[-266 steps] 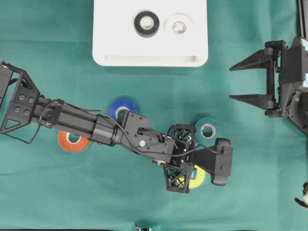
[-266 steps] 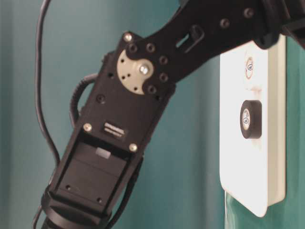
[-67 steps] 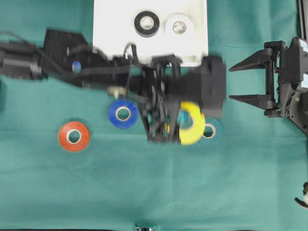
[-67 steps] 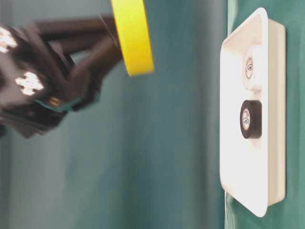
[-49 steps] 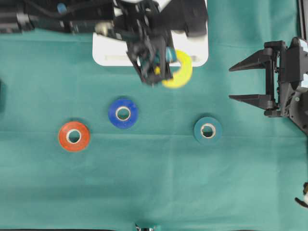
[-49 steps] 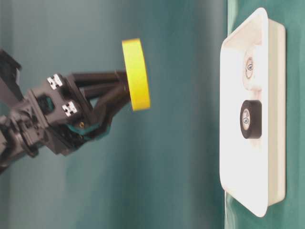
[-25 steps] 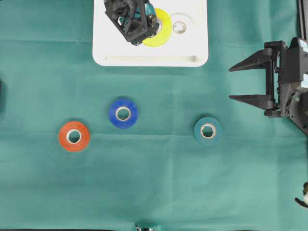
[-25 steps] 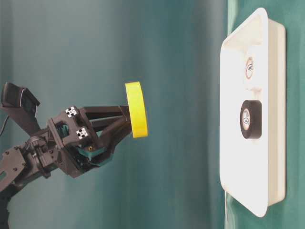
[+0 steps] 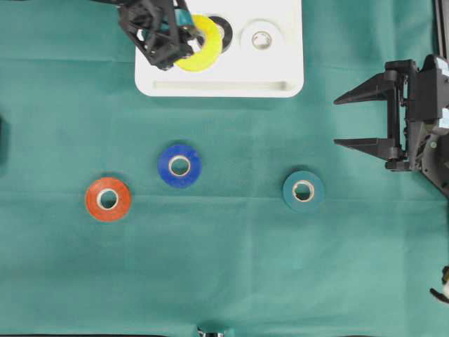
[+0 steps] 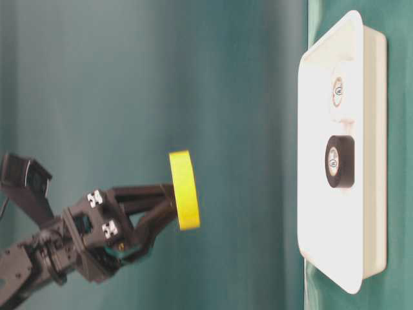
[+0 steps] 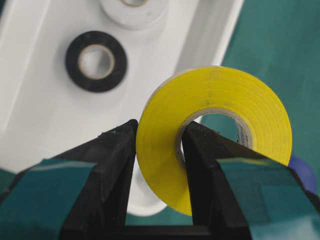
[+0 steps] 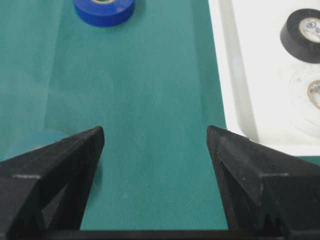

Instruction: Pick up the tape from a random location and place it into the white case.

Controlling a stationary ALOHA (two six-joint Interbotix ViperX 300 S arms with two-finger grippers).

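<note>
My left gripper is shut on a yellow tape roll, one finger through its hole and one outside. It holds the roll roughly flat in the air, high above the left half of the white case. Inside the case lie a black roll and a white roll. In the overhead view the yellow roll partly covers the black one. My right gripper stands open over the cloth at the right, nothing between its fingers.
On the green cloth lie a blue roll, an orange roll and a teal roll. The case's front rim is to the right in the right wrist view.
The left gripper has carried the yellow roll from the green cloth over the case and then toward its left side. The right gripper has not moved.
</note>
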